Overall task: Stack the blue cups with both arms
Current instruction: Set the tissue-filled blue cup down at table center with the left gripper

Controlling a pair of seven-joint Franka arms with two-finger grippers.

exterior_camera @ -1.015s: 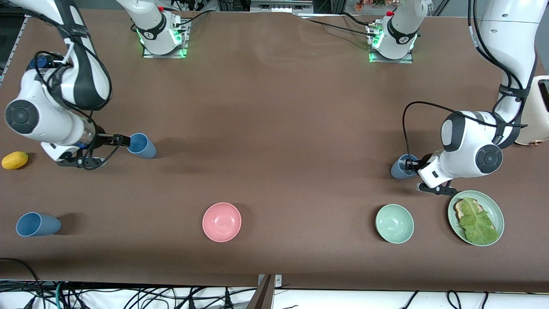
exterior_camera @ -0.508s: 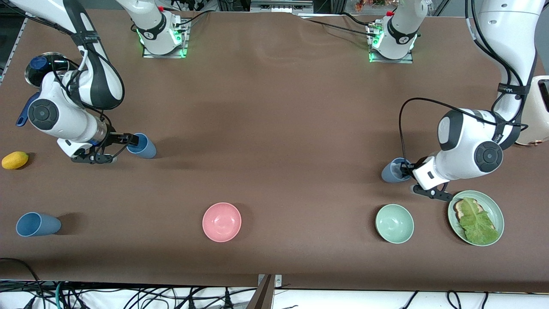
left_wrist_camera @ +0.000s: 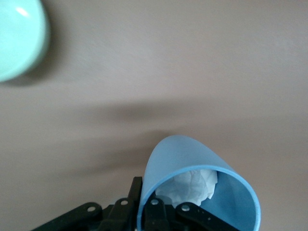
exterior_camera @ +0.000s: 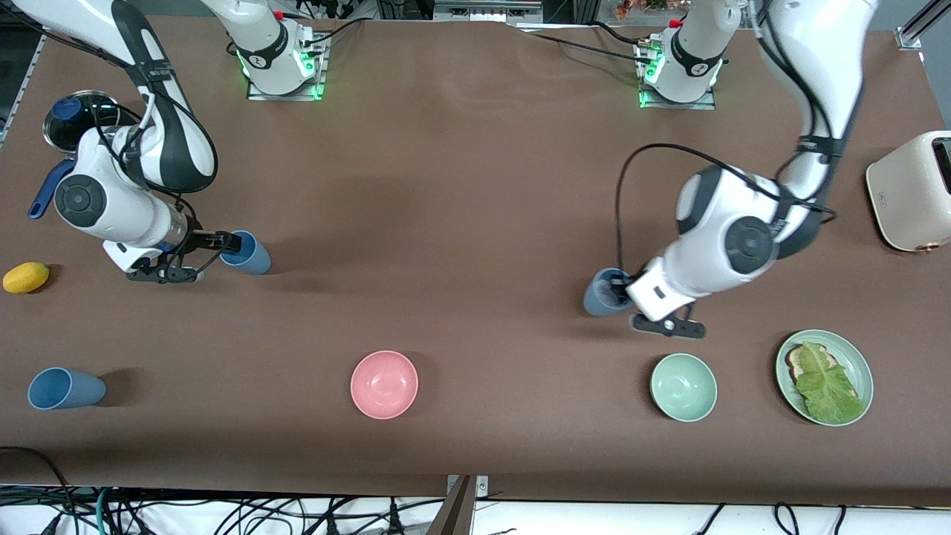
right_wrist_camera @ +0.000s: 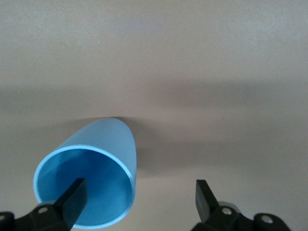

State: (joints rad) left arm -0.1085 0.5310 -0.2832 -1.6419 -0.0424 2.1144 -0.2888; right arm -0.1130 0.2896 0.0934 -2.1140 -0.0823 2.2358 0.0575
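A: Left gripper (exterior_camera: 622,286)?
B: Clamped on grey-blue cup's (exterior_camera: 600,294) rim, above table (exterior_camera: 475,186)

A: Right gripper (exterior_camera: 223,241)?
B: Spread wide, one finger (right_wrist_camera: 72,196) inside sky-blue cup (exterior_camera: 247,254) standing near yellow fruit (exterior_camera: 26,277)

We see three cups. One (exterior_camera: 247,253) stands toward the right arm's end, the right gripper (exterior_camera: 223,240) at its rim, one finger (right_wrist_camera: 72,197) inside. Another (exterior_camera: 65,388) stands nearer the camera at that end, a fruit (exterior_camera: 26,277) between. The third (exterior_camera: 603,293) hangs in the left gripper (exterior_camera: 622,286), above the table (exterior_camera: 475,186). Nearest the camera sit two bowls (exterior_camera: 384,384) (exterior_camera: 683,387), well apart, and a plate (exterior_camera: 858,357) holding food (exterior_camera: 825,383). A toaster (exterior_camera: 910,189) sits at the left arm's end.
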